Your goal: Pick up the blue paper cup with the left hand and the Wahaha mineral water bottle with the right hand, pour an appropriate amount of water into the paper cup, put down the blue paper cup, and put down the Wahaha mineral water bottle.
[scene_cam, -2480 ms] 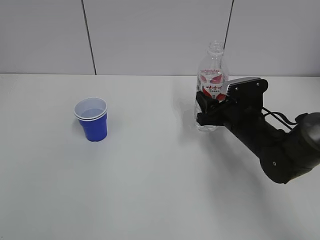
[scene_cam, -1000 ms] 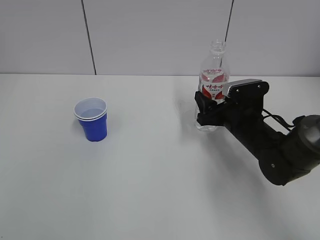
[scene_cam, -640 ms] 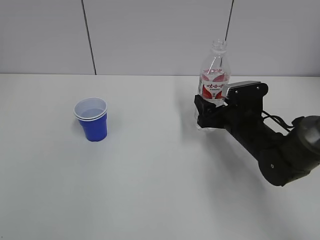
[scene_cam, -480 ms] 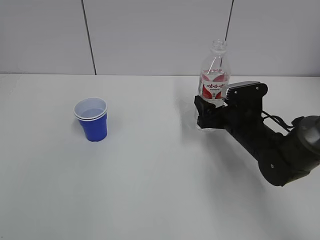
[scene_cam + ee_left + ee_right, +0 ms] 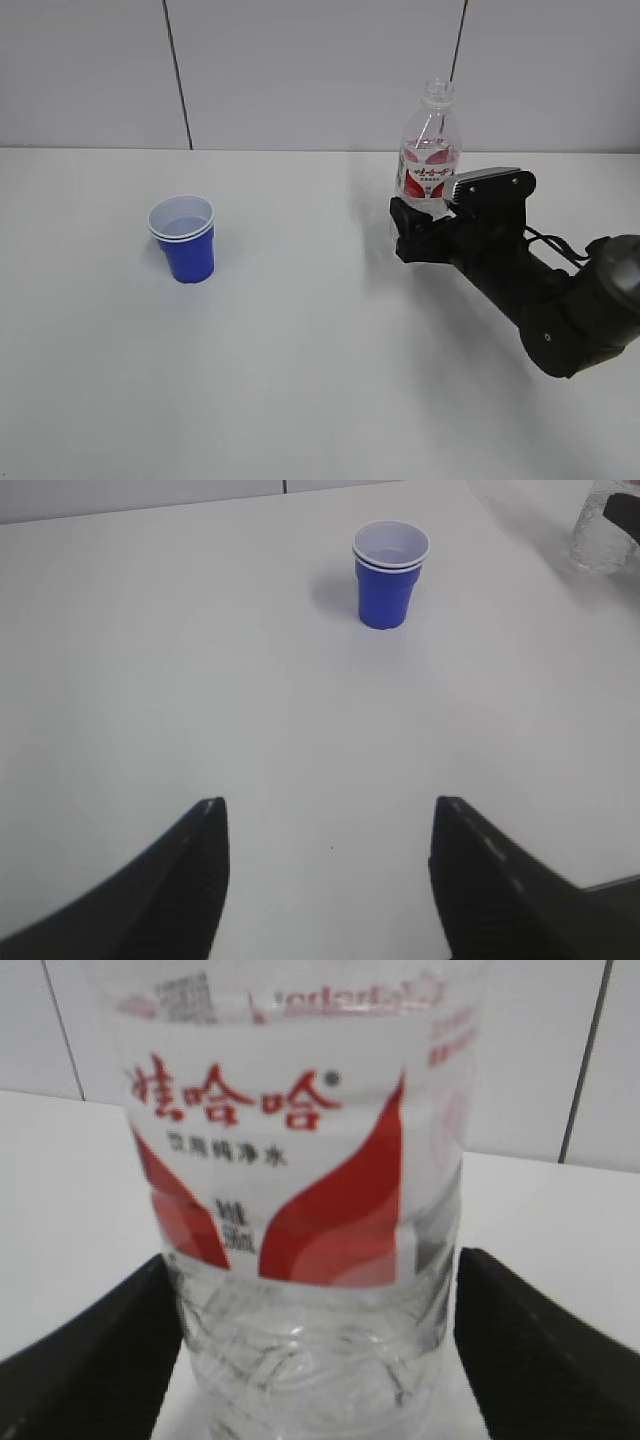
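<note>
Blue paper cup (image 5: pixel 182 238) upright at left; right pincer (image 5: pixel 412 231) spread wide around the standing bottle (image 5: pixel 428 150), left pincer (image 5: pixel 325 880) wide

left hand (image 5: pixel 325 880): jaws apart | right hand (image 5: pixel 415 235): low (arm outstretched), jaws apart

Base of the Wahaha mineral water bottle (image 5: pixel 428 150) is being hidden behind the right hand (image 5: pixel 412 232) in the exterior view. Neck is being cropped in the right wrist view; water level is being left unclear.
</note>
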